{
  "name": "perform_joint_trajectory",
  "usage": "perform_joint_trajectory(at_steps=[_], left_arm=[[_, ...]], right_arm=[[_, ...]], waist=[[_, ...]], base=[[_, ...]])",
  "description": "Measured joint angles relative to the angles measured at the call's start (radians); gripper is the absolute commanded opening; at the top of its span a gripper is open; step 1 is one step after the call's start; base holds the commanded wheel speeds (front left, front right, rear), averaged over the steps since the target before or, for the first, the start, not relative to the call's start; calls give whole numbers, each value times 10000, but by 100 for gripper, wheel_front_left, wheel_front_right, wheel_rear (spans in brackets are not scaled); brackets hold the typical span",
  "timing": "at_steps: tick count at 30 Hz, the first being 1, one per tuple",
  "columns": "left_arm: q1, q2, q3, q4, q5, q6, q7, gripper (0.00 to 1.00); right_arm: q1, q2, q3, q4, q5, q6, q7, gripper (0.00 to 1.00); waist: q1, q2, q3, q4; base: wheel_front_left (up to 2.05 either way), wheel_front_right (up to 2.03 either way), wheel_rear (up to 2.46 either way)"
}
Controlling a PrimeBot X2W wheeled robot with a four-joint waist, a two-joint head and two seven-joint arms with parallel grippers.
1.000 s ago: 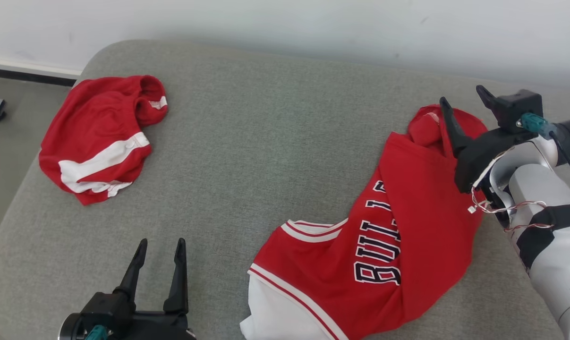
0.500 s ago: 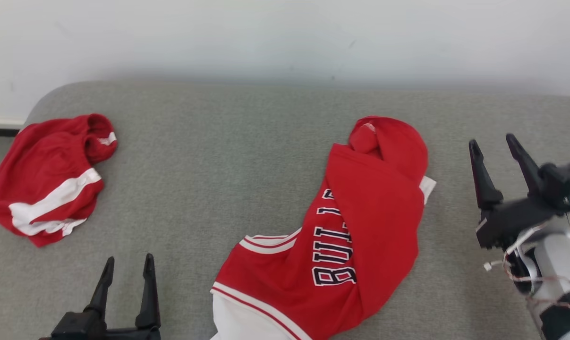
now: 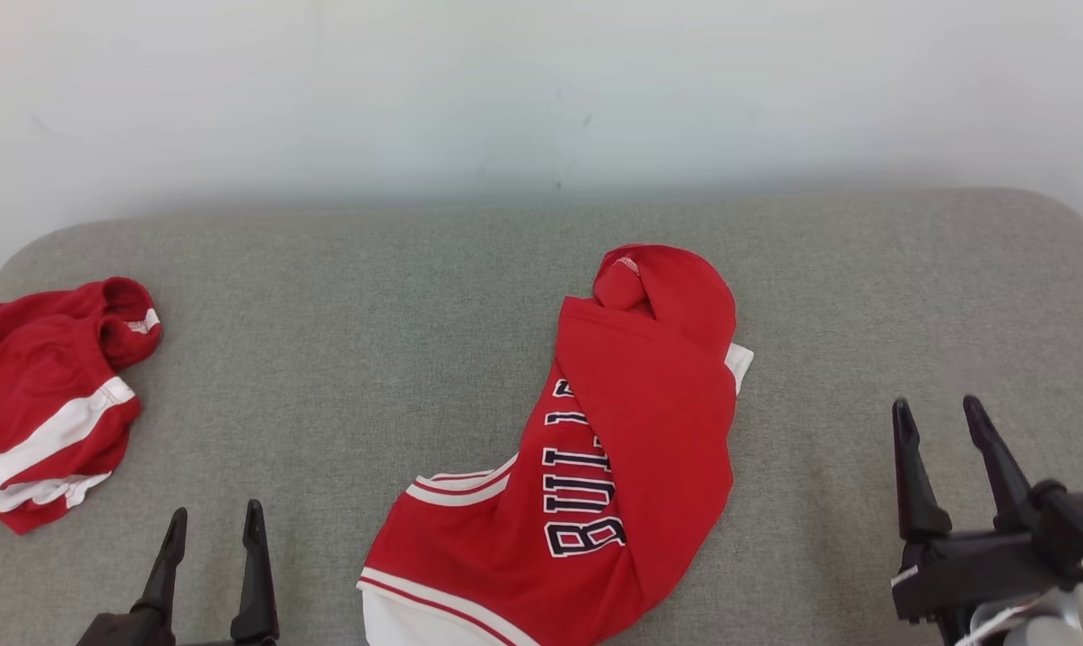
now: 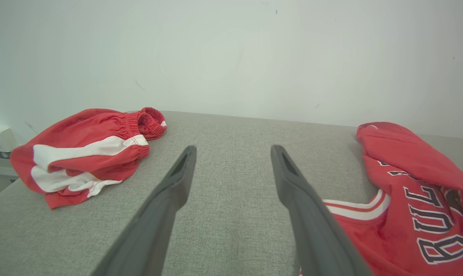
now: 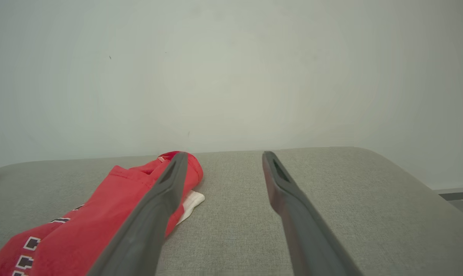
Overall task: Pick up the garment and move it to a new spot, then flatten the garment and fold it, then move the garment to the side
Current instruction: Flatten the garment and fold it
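A red basketball jersey lies crumpled in the middle of a grey upholstered cushion, which stands against a plain white wall. The jersey is doubled over on itself. Its far end is bunched into a rounded lump, and white-edged dark letters reading "BULL" run along the fold. A white-trimmed armhole faces the robot's left. White cloth shows at the jersey's near edge and as a small corner poking out on its right side. Well apart from it, at the cushion's left end, a pair of red shorts with a broad white stripe sits in a loose heap, the elastic waistband turned towards the jersey. The left gripper hangs over bare cushion near the front edge, between the shorts and the jersey. Its two dark fingers are spread apart, with nothing between them. The right gripper is to the right of the jersey, clear of the cloth, its fingers likewise parted and empty.
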Motion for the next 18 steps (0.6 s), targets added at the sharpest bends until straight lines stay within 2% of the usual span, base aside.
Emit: perform_joint_trajectory(at_steps=[7, 18], left_arm=[[111, 2, -31, -6, 4, -2, 0, 100], [229, 8, -77, -58, 98, -2, 0, 100]], right_arm=[[956, 631, -359, -675, -245, 0, -2, 100], [1231, 899, -525, -792, -301, 0, -2, 100]], waist=[[0, 0, -118, -26], [0, 0, -139, 16]], base=[[0, 0, 0], [0, 0, 0]])
